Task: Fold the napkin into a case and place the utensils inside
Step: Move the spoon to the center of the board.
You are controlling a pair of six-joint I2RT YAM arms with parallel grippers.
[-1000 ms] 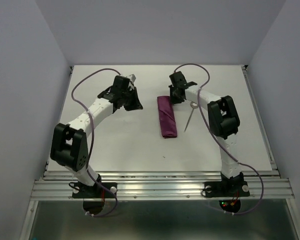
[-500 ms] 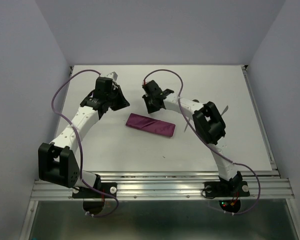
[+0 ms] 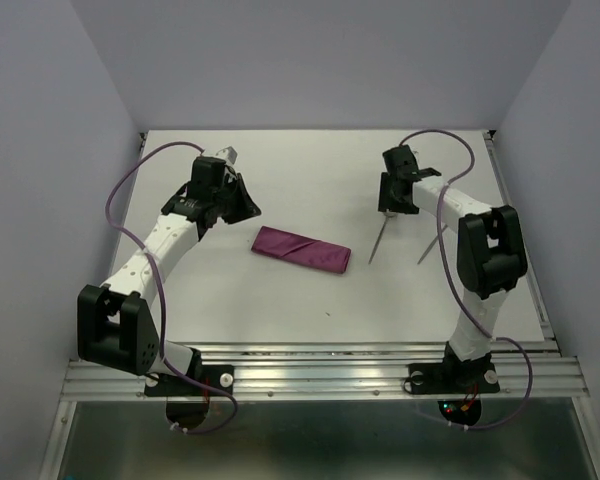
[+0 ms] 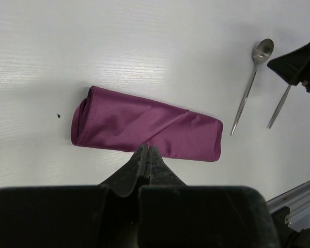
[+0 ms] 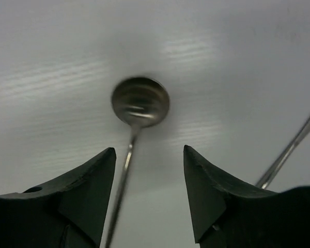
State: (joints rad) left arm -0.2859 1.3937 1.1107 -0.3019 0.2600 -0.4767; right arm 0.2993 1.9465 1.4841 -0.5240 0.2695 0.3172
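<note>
On the left of the white bench point(image 3: 230, 300) I see my left gripper point(image 3: 246, 208) closed right up, its two black fingers pressed flat together with nothing pinched between them. In the left wrist view the closed tips point(image 4: 146, 151) hang over the near long edge of the plum-purple cloth case point(image 4: 144, 124); I cannot tell from either view whether they touch the fabric. The case point(image 3: 303, 249) lies flat near the middle of the bench as a narrow folded rectangle, set slantwise, with its rounded, rolled end toward the left arm and a diagonal fold line showing across its top. To its right, apart from the cloth, lies the thin shiny silver spoon point(image 3: 379, 241), its small round bowl pointing toward the far side of the bench and its handle running back toward me. My right gripper point(image 3: 393, 207) sits over that bowl end with the jaws standing well apart. In the right wrist view the bowl point(image 5: 140, 101) lies just beyond the fingertips and the spoon's neck passes between them, nearer the finger on the left of that view, with neither finger closed on it. The gripper has hold of nothing. Furthest right, the slender silver rod-like utensil point(image 3: 432, 243) lies near the spoon, slanted, with bare bench between them.
</note>
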